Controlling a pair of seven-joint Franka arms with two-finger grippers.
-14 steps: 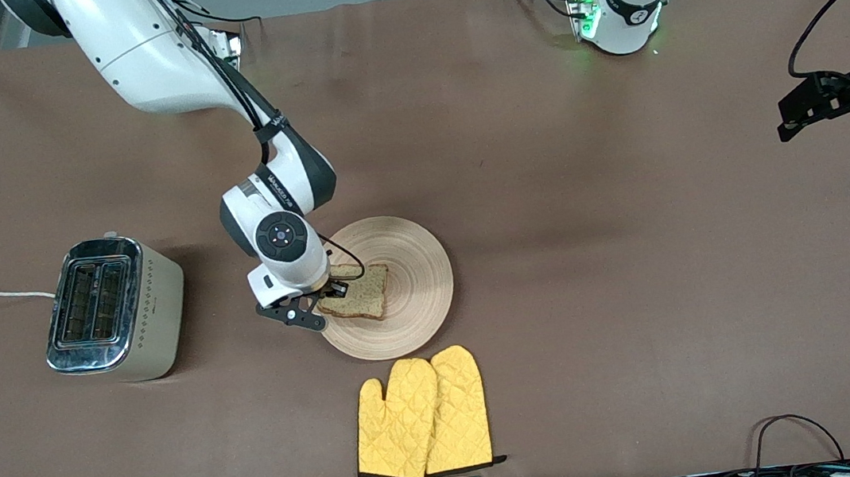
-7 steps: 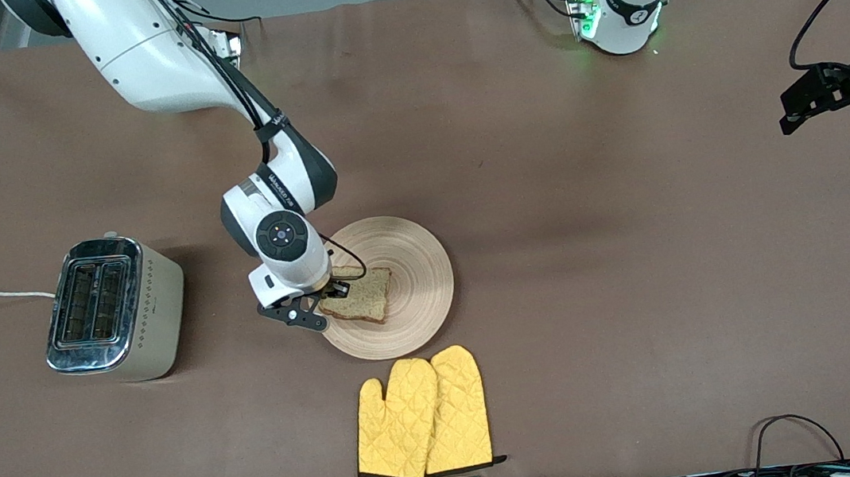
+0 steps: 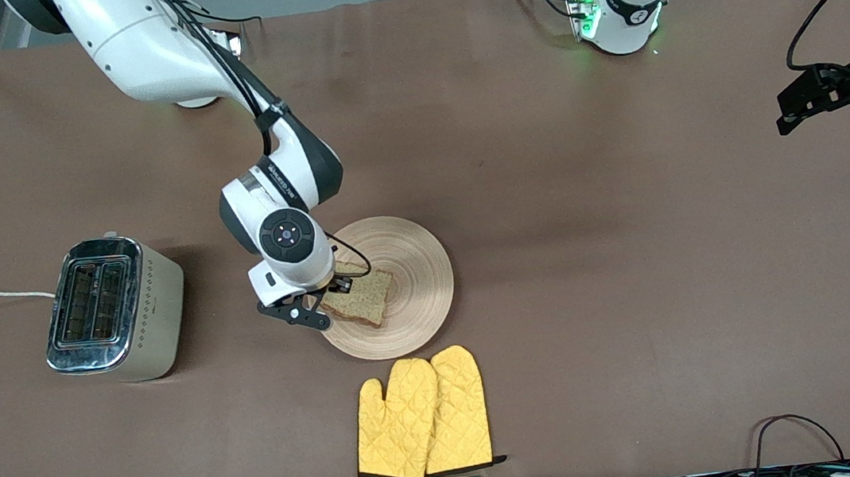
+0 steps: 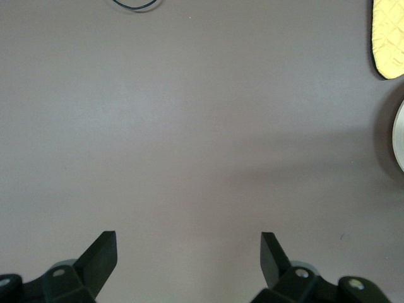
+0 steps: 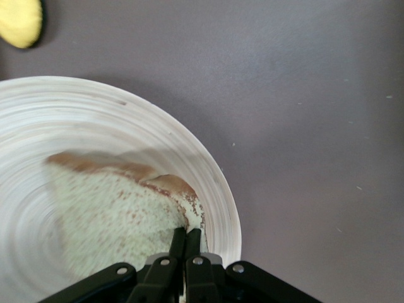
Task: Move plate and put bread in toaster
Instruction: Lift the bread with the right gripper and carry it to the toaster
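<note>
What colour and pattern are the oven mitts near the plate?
The oven mitts are bright yellow with diamond quilting and a dark cuff edge; the front view shows it best.

Front view: right gripper (image 3: 331,293) and wrist cover the bread (image 3: 362,297) edge toward the toaster (image 3: 113,308); grip contact not visible. Left gripper (image 3: 817,98) partly cut by frame edge. Left wrist view: plate (image 4: 399,136) and yellow mitt (image 4: 388,38) cropped to slivers. Right wrist view: bread (image 5: 120,211) blurred, mitt corner only.
</note>
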